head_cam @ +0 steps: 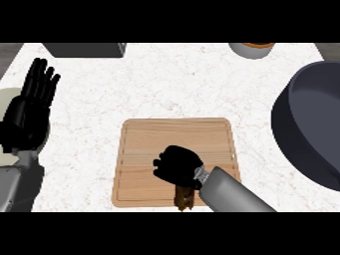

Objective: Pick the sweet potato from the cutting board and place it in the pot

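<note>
Sweet potato (pixel 185 198) on cutting board (pixel 146 149), right hand (pixel 177 165) curled round it, end protruding.

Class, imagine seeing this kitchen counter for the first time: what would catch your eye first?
The right robot hand, curled round a brown sweet potato on the wooden cutting board at the centre. Next, the big dark pot at the right edge, and the left robot hand resting open, fingers up, at the left.
</note>
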You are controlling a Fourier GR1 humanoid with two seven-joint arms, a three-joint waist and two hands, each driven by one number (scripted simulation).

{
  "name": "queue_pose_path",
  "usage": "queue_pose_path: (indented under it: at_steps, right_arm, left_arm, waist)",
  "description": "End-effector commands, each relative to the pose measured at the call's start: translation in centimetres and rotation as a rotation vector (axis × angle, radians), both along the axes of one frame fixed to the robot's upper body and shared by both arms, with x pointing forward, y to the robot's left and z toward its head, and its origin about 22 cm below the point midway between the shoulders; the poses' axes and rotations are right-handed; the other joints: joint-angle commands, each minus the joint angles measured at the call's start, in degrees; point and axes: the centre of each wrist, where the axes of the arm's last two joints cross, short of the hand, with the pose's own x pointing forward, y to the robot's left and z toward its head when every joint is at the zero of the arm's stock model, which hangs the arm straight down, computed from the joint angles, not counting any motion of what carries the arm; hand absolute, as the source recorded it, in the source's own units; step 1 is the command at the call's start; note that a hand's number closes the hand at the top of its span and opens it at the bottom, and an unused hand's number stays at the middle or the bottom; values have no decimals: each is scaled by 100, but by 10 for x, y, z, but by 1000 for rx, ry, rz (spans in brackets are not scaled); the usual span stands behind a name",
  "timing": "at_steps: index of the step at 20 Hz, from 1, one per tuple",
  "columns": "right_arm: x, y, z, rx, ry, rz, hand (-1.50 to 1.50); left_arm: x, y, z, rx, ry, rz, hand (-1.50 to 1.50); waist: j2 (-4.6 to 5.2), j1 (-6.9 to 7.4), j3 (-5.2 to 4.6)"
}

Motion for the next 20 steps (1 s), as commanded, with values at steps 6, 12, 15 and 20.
queue_pose_path:
  at_steps: [6,12,15,20]
  right_arm:
    - [-21,-14,29,356,-119,-523,150]
    - [-30,-25,65,631,-402,-961,150]
    - [-47,-19,90,754,-516,-1084,150]
    - [-64,-29,128,867,-763,-1227,150]
  left_arm:
    - [-1,8,0,0,23,27,0]
    - [-2,4,0,-3,22,33,0]
    - [-7,16,-10,11,25,37,0]
    - [-8,5,-20,10,9,35,0]
  waist:
    - [26,-168,24]
    - [-39,-210,16]
    - [-13,-146,1]
    - [32,-157,1]
